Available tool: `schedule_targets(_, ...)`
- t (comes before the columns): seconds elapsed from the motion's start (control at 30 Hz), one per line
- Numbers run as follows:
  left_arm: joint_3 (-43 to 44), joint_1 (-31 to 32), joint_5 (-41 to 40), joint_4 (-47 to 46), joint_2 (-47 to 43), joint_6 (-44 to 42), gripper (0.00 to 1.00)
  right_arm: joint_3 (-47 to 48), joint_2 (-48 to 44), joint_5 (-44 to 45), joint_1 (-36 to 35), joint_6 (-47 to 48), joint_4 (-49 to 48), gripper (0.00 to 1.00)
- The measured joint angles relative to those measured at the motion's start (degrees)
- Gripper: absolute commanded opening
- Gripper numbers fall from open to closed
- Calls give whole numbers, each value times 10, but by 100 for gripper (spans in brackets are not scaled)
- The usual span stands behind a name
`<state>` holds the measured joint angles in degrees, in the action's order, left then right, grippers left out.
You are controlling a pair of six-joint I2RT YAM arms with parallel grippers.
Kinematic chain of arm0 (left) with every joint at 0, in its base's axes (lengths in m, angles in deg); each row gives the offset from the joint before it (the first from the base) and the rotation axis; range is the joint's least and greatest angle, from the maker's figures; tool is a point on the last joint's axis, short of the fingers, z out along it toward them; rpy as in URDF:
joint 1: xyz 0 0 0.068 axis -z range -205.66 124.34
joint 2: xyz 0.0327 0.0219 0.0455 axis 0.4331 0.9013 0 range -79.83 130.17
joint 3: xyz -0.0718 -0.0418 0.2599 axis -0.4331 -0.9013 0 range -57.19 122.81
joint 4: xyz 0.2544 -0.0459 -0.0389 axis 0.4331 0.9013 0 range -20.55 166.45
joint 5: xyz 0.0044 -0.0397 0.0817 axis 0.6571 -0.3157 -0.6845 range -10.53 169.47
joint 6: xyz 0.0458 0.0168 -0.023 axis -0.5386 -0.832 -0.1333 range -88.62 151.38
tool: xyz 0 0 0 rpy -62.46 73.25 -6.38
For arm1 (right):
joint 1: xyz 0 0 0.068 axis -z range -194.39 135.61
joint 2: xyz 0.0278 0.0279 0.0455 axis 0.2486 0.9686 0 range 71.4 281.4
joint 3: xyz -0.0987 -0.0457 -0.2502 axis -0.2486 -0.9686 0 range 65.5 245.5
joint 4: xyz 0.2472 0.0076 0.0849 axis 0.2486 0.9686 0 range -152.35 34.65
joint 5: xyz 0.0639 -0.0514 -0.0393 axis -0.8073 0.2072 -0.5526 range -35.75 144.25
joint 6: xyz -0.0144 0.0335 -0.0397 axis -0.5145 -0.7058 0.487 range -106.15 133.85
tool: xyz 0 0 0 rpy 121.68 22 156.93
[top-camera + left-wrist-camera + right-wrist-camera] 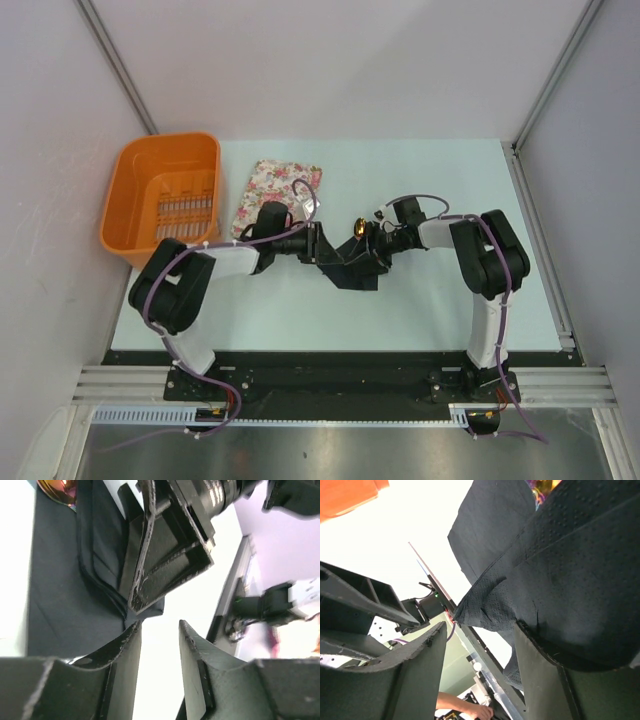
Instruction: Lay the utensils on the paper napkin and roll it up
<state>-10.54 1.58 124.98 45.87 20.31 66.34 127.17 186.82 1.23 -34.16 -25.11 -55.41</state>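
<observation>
1. Centrally, on the pale surface [300, 310], the black paper napkin [352, 268] lies bunched and folded into an uneven bundle between the two arms.
2. The utensil [360, 229] sits at the far end of that bundle. Only its shiny gold spoon head shows, and the handle is hidden among the black folds. The left wrist view shows the gold head [57, 490] at the napkin's [55, 605] far edge.
3. The left hand [322, 245] is at the napkin's left side. In its own view the fingers [160, 625] stand moderately apart with only bare surface between them, gripping nothing.
4. The right hand [372, 240] reaches in from the right, near the spoon head. Its fingers [480, 630] are spread wide. The dimpled napkin [570, 555] drapes over one finger and a corner hangs into the gap, but it is not pinched.
5. The orange basket [125, 200] stands at the far left of the surface, well apart from the napkin. In the top view only its slotted floor shows inside; the right wrist view catches just a corner [345, 492].
6. A pink-and-white floral cloth [275, 190] lies flat just beside the basket, partly under the left arm.
</observation>
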Motion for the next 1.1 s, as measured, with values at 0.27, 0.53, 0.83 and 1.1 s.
schedule_targets(0.27, 27, 9, -49, 143, -83, -278, 24, 0, 6, 6, 0, -2, 0, 49)
schedule_targets(0.53, -8, 89, -106, 203, -169, -659, 14, 0, 11, 6, 0, -5, 0, 45)
schedule_targets(0.83, -21, 143, -150, 196, -139, -883, 1, 0, 13, 7, 0, -5, 1, 38)
schedule_targets(1.1, -49, 166, -171, 169, -108, -1016, 0, 0, 14, 11, 0, -5, 3, 36)
